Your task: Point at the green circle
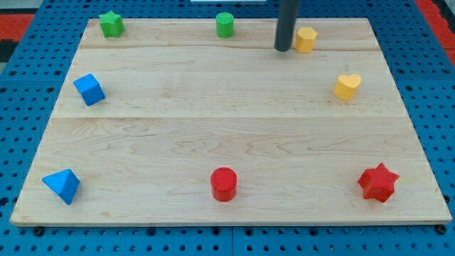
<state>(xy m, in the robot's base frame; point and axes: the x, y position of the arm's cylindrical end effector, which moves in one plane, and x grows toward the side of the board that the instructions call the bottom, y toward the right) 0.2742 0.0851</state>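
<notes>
My tip [283, 49] stands near the surface's [213, 135] top edge, just beside the yellow block [306, 39]; the green circle [225, 24] is apart, not yet pointed at. No gripper exists here.

A robotics lab bench set up for a tabletop pushing rig

A pale wooden board [227, 128] made of joined planks lies flat on a blue perforated base plate [28, 92] with a regular grid of holes, the kind used for mounting lab fixtures; that plate shows on every side of the board, and red matting [18, 18] shows beyond it at the view's top corners; small moulded test blocks sit spaced around the board's edges, among them a green cylinder [225, 25], a red star [378, 183] and a blue cube [89, 89]; a dark rod descends over the board's top edge, my tip [283, 49] resting just left of a yellow block [306, 40].
</notes>
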